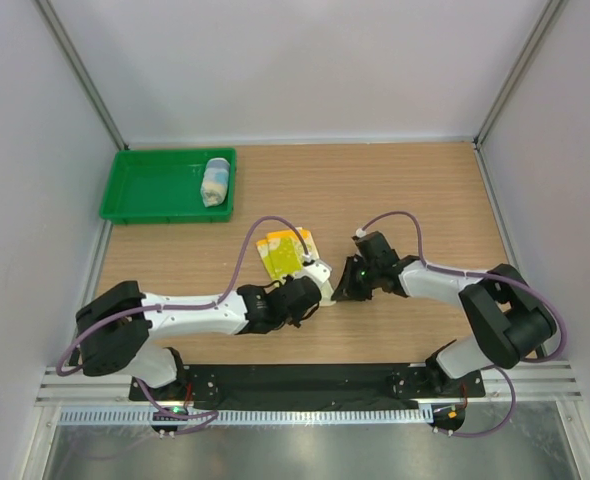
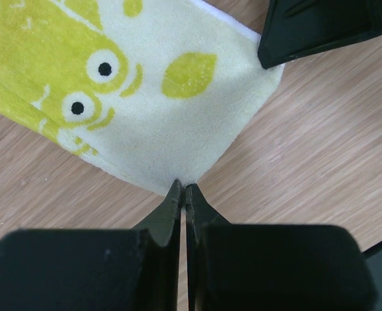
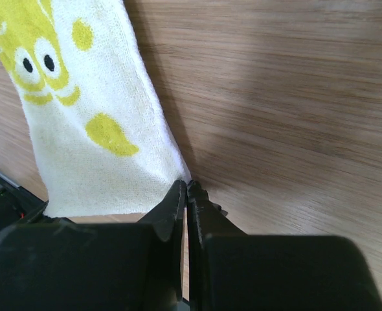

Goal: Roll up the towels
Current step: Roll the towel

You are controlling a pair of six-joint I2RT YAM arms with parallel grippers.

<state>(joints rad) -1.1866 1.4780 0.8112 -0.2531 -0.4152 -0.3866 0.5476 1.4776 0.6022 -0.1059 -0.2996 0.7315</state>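
Right hand opening, left hand tight on a corner of fuzzy terry yellow-green towel point(image 2: 178, 123).

Yellow-green towel point(image 1: 286, 254) lies flat on the table point(image 1: 425, 190) (cartoon print up); light blue towel point(image 1: 215, 182) sits rolled in the tray point(image 1: 145, 186).

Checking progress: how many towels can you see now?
2. A rolled blue-white towel lies in the green tray; the yellow-green towel lies on the table, a corner pinched by the left hand. None seems hidden.
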